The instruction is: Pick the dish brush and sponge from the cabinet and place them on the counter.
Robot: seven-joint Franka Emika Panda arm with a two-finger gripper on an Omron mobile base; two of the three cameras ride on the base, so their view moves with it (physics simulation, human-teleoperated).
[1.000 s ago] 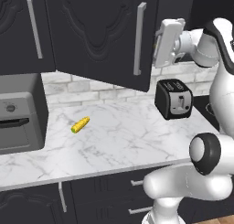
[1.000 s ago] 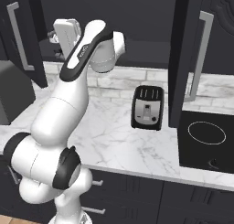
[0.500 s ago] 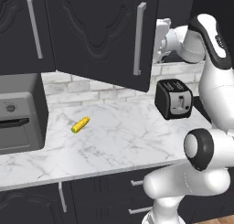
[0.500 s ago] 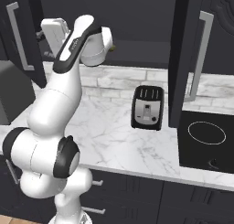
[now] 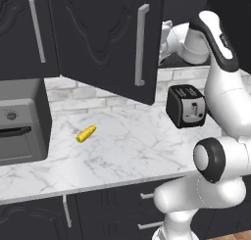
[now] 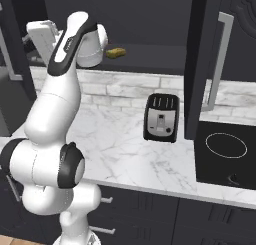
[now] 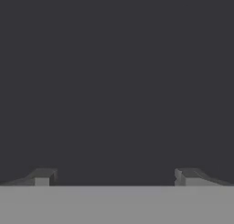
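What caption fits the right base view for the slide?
Arm pushes the left cabinet door further open from behind, gripper open, left of the sponge on the shelf; toaster on the counter below.

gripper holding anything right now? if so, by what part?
Nothing is held. The gripper is open with nothing between its fingertips, up behind the left cabinet door; the sponge sits untouched on the shelf.

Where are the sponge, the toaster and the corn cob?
sponge [image 6: 116, 52], right base view, middle of its yellow top, on the cabinet shelf.
toaster [image 5: 187, 106], left base view, centre of its dark body.
corn cob [image 5: 86, 133], left base view, middle of its yellow length.
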